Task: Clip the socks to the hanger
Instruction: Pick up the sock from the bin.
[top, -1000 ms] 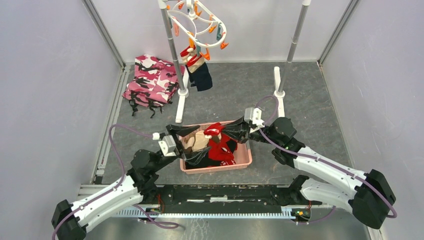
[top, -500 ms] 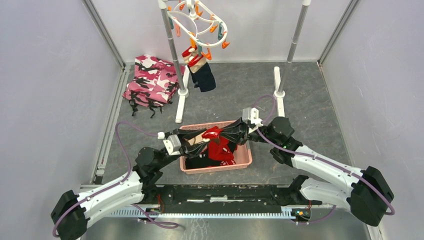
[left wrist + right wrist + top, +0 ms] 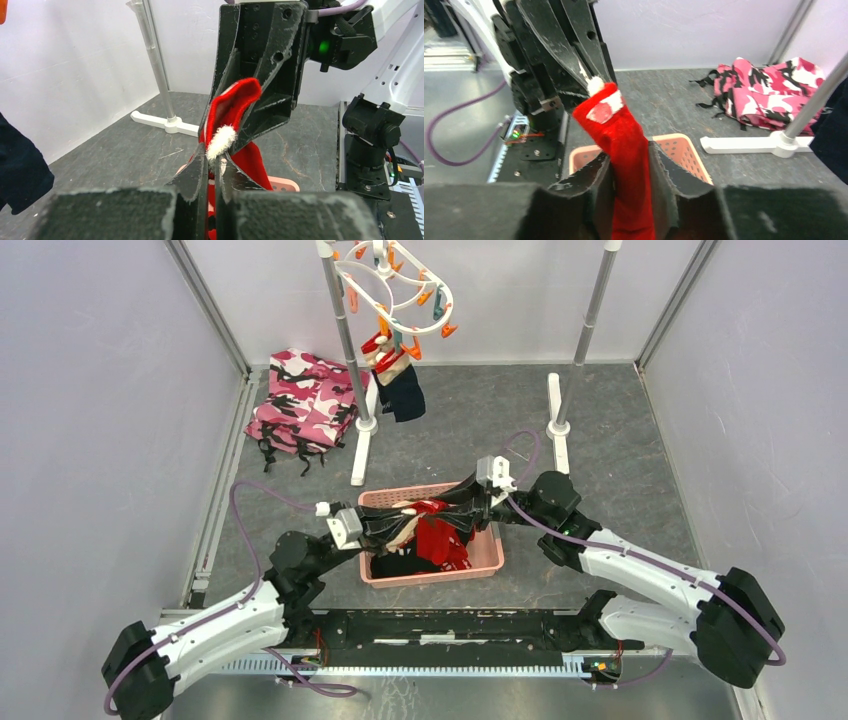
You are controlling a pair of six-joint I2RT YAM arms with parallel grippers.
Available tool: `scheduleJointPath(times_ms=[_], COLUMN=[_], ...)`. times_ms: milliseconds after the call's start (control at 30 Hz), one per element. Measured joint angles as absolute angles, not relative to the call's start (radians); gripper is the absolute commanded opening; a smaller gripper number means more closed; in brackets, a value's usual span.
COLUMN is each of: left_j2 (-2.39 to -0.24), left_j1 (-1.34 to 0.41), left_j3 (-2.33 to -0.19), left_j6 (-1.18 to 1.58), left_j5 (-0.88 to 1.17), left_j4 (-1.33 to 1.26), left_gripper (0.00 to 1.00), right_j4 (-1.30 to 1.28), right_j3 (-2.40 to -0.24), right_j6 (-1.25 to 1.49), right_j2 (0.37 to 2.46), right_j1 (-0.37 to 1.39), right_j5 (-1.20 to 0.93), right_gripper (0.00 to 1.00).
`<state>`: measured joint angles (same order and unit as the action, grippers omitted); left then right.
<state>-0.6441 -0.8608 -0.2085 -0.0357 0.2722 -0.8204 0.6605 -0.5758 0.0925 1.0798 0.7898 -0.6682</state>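
Left wrist view: red knit sock (image 3: 235,107) w/ a fluffy white pom-pom at its tip hangs upright btwn the two arms; in the right wrist view a white patch near the tip is too blurred to make out. Left gripper (image 3: 212,155) is closed, scuffed black pads pinching the sock right at the pom-pom. Right wrist view: same sock runs down btwn the right gripper (image 3: 630,152) fingers, worn black pads close on both sides, can't tell if they press it or just flank it. Top view: both grippers meet over the pink perforated plastic basket (image 3: 490,558) mid-table, on a dark grey mottled mat. Inside the basket are another red sock (image 3: 440,540) and a black one (image 3: 400,562), soft and crumpled. White oval plastic ring hanger (image 3: 398,282) w/ orange + teal clips hangs at the back on a grey metal rack pole (image 3: 345,340), well apart from the grippers. It carries a navy sock (image 3: 403,395) below a red/beige bunch (image 3: 385,355). Folded pink camo cloth (image 3: 305,400) w/ black straps lies back-left, beside the rack's white foot.
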Motion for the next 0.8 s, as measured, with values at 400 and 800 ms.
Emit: scheduleJointPath(times_ms=[400, 800], left_j2=[-0.701, -0.772], left_j1=[-0.861, -0.861], left_j3=[-0.35, -0.447], left_j6=[-0.034, 0.018], left_j5=[0.101, 0.085], left_j4=[-0.581, -0.471], left_gripper=[0.02, 0.02], right_j4=[0.408, 0.394], right_j3=[-0.627, -0.627], right_j6=[-0.155, -0.252], right_j2=[0.976, 1.002], right_j1=[0.79, 0.79], right_j5=[-0.466, -0.44], right_gripper=[0.58, 0.45])
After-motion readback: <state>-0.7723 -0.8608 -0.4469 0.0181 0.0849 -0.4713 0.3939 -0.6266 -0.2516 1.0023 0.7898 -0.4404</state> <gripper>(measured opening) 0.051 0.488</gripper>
